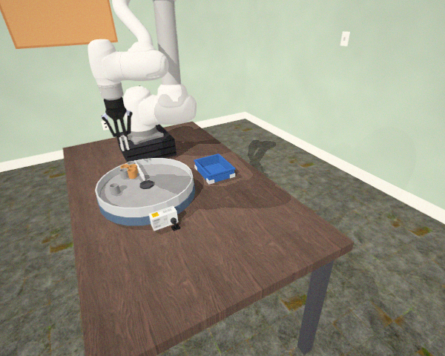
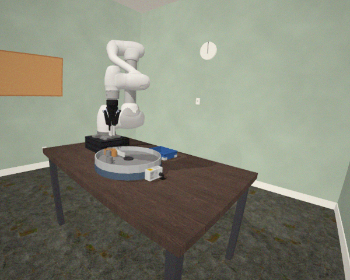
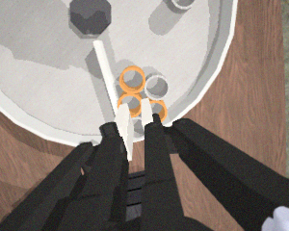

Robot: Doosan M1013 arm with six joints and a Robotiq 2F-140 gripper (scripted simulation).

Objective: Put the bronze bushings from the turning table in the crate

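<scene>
My gripper (image 1: 124,148) (image 2: 111,134) (image 3: 137,114) is shut, with a narrow gap and nothing between its fingertips. It hangs above the robot-side rim of the turning table (image 1: 138,211) (image 2: 125,168) (image 3: 188,63). Three bronze bushings stand bunched there beside the white bar: one bronze bushing (image 1: 132,171) (image 2: 114,152) (image 3: 132,67), a second (image 3: 130,115) and a third (image 3: 164,112). A steel bushing (image 1: 123,173) (image 3: 156,87) stands against the bunch; another steel bushing (image 3: 138,126) is partly hidden by the fingers. A third steel bushing (image 1: 115,189) (image 2: 109,159) stands apart. The blue crate (image 1: 219,176) (image 2: 170,155) looks empty.
The white bar (image 1: 141,170) (image 2: 121,153) (image 3: 106,77) reaches inward from the rim toward the dark hub (image 1: 146,185) (image 2: 128,158) (image 3: 90,16). A white control box (image 1: 163,219) (image 2: 153,174) stands against the turning table's near side. The black robot base (image 1: 151,147) is behind it.
</scene>
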